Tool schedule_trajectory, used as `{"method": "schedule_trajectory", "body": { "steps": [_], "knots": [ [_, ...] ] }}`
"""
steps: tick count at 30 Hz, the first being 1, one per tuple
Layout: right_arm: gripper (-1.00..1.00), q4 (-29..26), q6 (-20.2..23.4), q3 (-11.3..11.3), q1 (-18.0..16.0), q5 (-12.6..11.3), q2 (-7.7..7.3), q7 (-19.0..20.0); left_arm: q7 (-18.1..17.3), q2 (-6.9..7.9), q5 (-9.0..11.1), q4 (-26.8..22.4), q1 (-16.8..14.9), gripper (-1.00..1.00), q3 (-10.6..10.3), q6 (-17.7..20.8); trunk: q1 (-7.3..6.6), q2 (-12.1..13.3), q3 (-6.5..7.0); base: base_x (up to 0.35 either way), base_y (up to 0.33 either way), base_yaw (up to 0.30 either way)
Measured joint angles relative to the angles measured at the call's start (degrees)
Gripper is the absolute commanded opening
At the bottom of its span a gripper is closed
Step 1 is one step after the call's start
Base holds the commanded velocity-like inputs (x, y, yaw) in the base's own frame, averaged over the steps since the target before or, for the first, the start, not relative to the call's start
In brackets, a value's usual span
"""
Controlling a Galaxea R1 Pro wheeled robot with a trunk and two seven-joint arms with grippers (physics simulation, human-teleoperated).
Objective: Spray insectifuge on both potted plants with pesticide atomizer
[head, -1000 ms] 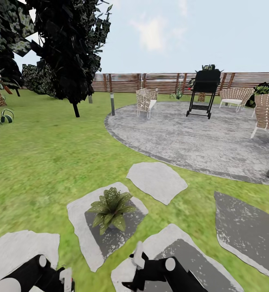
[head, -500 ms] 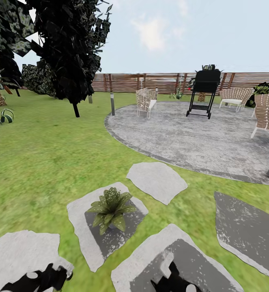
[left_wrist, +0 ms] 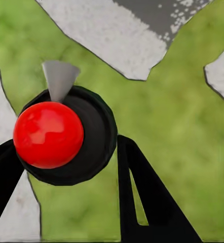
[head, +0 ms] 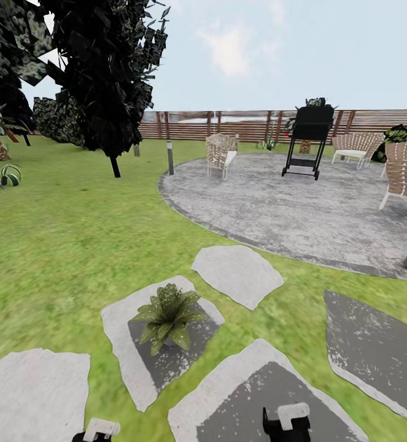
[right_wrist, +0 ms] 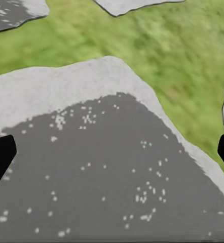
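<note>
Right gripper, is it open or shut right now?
Open. The right gripper's dark fingertips sit at opposite edges of its wrist view, bare stepping stone between.

At the head view's lower edge each arm ends in a black body capped by a whitish block: the left tool [head: 99, 430] and the right tool [head: 287, 420]. In the left wrist view the fingers [left_wrist: 142, 197] are flat, black, tapering blades, one with a slot. The right wrist view shows black finger [right_wrist: 0, 157] tips at both edges.

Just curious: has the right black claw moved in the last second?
Yes. The right black claw dropped down the head view, still over the grey stepping stone.
</note>
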Motion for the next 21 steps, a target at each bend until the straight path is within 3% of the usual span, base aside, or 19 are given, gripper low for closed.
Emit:
{"method": "schedule_trajectory", "body": {
  "steps": [10,16,21],
  "knots": [
    [1.00,0.0,0.0,-0.1,0.1,-0.2,-0.36,-0.1,-0.7,-0.06,0.7,0.0,0.1,-1.00,0.1,-0.1,0.00,0.0,0.00,0.000,0.000,-0.001],
    [1.00,0.0,-0.1,-0.1,0.1,-0.4,-0.32,-0.1,-0.7,-0.04,0.7,0.1,0.2,-1.00,0.1,-0.3,0.00,0.0,0.00,0.000,0.000,-0.210],
    [1.00,0.1,0.0,-0.1,0.1,-0.3,-0.24,-0.1,-0.7,-0.04,0.7,0.0,0.2,-1.00,0.1,-0.4,0.02,0.0,0.00,-0.112,0.000,-0.055]
  ]
}}
